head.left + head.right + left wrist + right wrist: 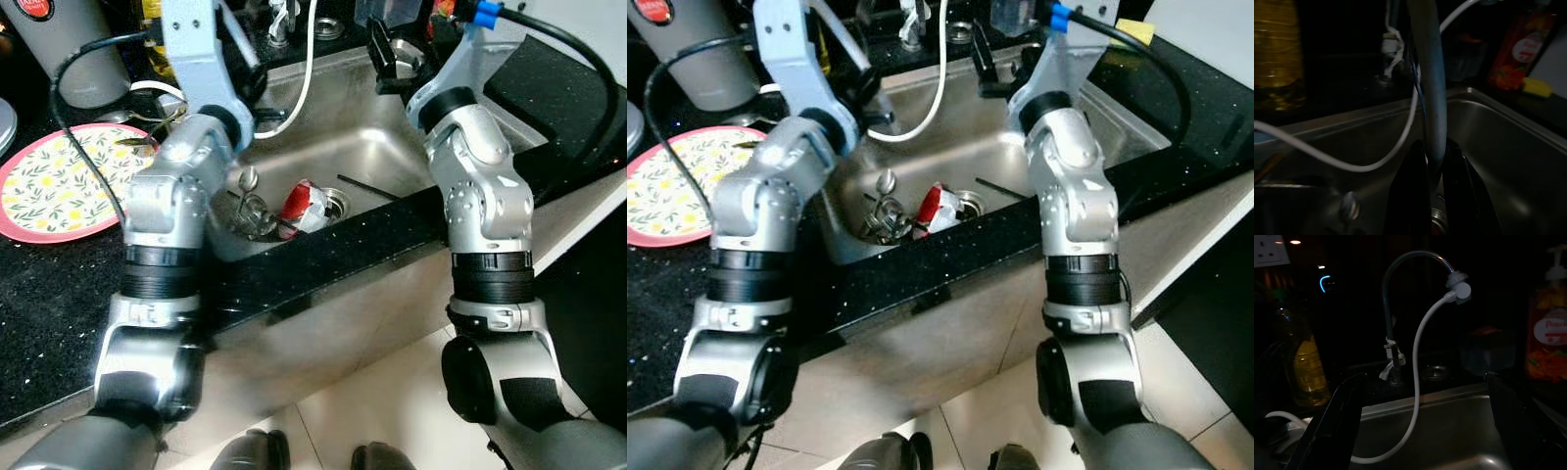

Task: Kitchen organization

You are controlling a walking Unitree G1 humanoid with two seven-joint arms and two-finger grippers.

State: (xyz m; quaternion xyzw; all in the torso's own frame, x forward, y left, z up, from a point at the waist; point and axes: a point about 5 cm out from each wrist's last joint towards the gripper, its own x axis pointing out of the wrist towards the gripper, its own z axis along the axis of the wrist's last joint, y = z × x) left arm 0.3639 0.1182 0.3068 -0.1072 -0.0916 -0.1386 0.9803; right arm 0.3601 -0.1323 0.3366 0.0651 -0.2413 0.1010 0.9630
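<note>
Clearly early going: cutlery (257,211) and a crumpled packet (306,206) sit in the sink (372,147), the right gripper (1420,431) spread wide, the left gripper (1435,191) narrowed around a grey tube (1429,83).

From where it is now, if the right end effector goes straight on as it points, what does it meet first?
Probably the faucet at the back rim of the sink, with its white hose hanging in front; depth is unclear.

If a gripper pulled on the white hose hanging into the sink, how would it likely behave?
The thin white hose sags in a loose curve from the curved faucet spout into the steel sink, so it is probably floppy and light. Its smooth surface may slip between fingers. Fixed at the spout end, it would likely tug the faucet.
</note>
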